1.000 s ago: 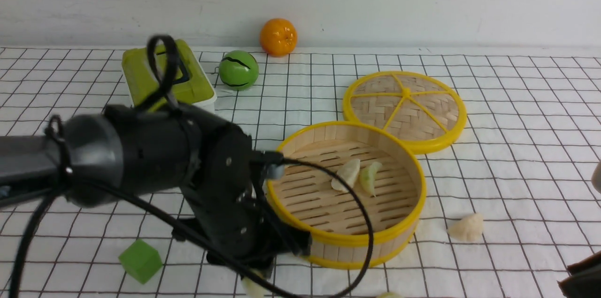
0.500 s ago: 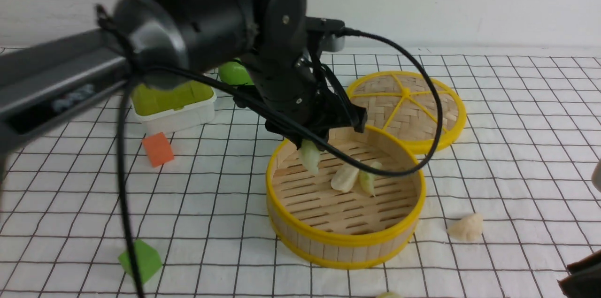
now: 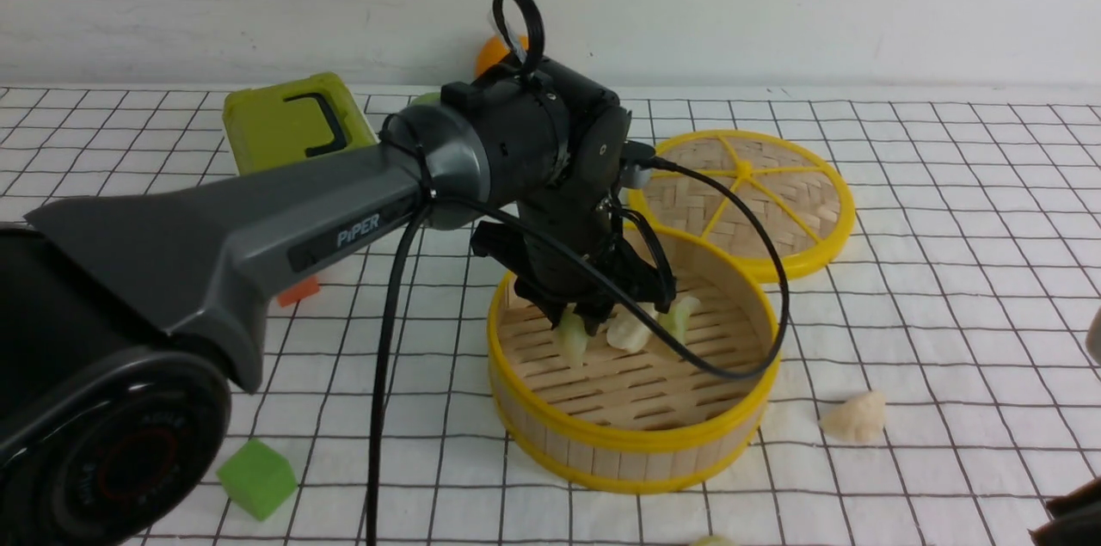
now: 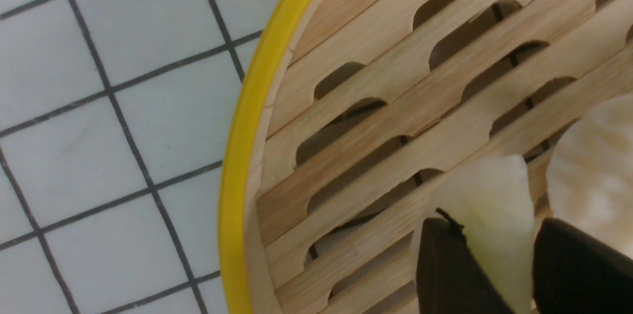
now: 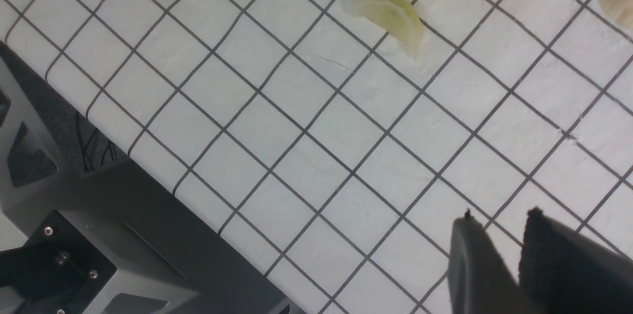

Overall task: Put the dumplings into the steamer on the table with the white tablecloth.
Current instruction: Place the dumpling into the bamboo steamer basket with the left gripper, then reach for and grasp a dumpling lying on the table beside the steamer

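Steamer (image 3: 636,441) of slatted bamboo, yellow-rimmed, left tool (image 4: 494,237) pinching pale crescent dumpling (image 4: 487,190), right tool (image 5: 499,222) slightly parted

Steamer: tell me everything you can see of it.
The steamer is a round, open bamboo basket with a wall of pale upright wooden strips, yellow rims top and bottom, and a slotted slat floor. It stands upright on the white tablecloth, with the woven lid lying just behind it. A cream dumpling and a pale green dumpling lie inside. The left gripper holds a third dumpling low over the floor.
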You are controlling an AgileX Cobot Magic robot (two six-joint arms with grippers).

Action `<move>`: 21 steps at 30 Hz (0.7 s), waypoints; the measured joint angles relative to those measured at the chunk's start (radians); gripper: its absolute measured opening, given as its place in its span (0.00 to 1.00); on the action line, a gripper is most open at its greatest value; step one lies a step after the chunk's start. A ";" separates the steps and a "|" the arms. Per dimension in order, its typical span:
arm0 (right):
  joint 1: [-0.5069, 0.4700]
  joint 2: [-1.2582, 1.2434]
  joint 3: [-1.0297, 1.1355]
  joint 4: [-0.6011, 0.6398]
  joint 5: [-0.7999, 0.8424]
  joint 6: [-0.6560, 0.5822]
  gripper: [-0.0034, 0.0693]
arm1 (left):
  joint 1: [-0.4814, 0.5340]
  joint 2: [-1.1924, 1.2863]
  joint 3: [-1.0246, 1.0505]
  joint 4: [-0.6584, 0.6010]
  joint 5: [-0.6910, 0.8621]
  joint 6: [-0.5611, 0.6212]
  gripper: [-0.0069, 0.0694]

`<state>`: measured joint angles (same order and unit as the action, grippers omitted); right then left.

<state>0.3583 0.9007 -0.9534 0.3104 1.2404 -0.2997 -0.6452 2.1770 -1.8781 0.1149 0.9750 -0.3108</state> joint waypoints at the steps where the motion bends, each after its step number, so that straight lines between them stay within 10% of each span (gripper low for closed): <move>1: 0.000 0.000 0.000 0.000 -0.005 -0.006 0.26 | 0.000 0.000 0.000 0.001 0.000 0.000 0.41; 10: 0.000 0.000 0.000 0.000 -0.027 -0.163 0.32 | 0.000 -0.047 -0.003 -0.016 0.104 0.045 0.76; 21: 0.000 0.071 0.000 0.001 -0.108 -0.273 0.49 | 0.000 -0.476 0.168 -0.115 0.227 0.153 0.72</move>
<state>0.3583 0.9721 -0.9534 0.3119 1.1323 -0.5726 -0.6452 1.7009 -1.7100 0.0000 1.2021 -0.1576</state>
